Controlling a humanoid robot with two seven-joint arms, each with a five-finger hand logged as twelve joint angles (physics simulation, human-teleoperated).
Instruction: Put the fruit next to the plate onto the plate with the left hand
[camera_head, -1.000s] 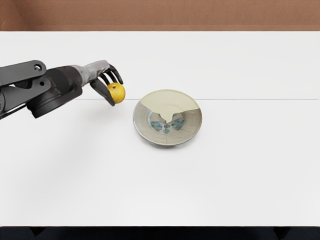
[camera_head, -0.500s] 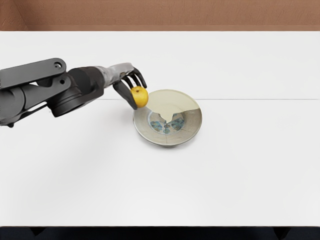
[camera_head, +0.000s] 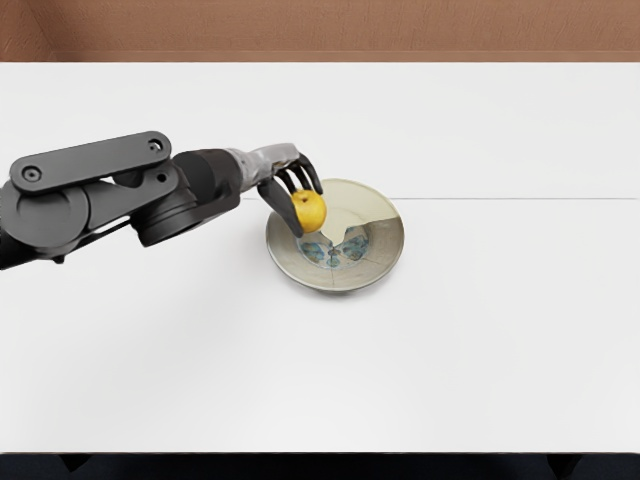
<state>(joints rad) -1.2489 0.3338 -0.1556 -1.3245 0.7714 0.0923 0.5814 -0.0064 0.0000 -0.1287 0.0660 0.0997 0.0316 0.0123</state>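
The left robot hand (camera_head: 292, 190) is wrapped around the fruit (camera_head: 310, 210), a small round yellow thing that looks kinda like a lemon or an apple, can't really tell which. The dark fingers (camera_head: 300, 176) curl over the top of it and the thumb comes down its left side, so it's a proper grip, closed on the fruit. The fruit sits just under and slightly right of the palm, poking out below the fingertips.

The plate (camera_head: 396, 248) is right below the robot hand and spreads out to its right. It's round and greyish, with a cream patch over the far half and some blue-green pattern in the middle. The fruit is over the plate's left part, inside the rim in this view, near where the cream patch ends. Whether it's touching the plate or just above it, I can't tell from this angle.

The arm (camera_head: 100, 195) is chunky and dark grey. It comes in from the left edge behind the robot hand, with a lighter grey wrist just before the fingers. Everything's on a plain white worktop (camera_head: 450, 350). A thin line (camera_head: 520, 198) runs across it off to the right of the robot hand, and there's a brown strip (camera_head: 320, 30) along the far edge.
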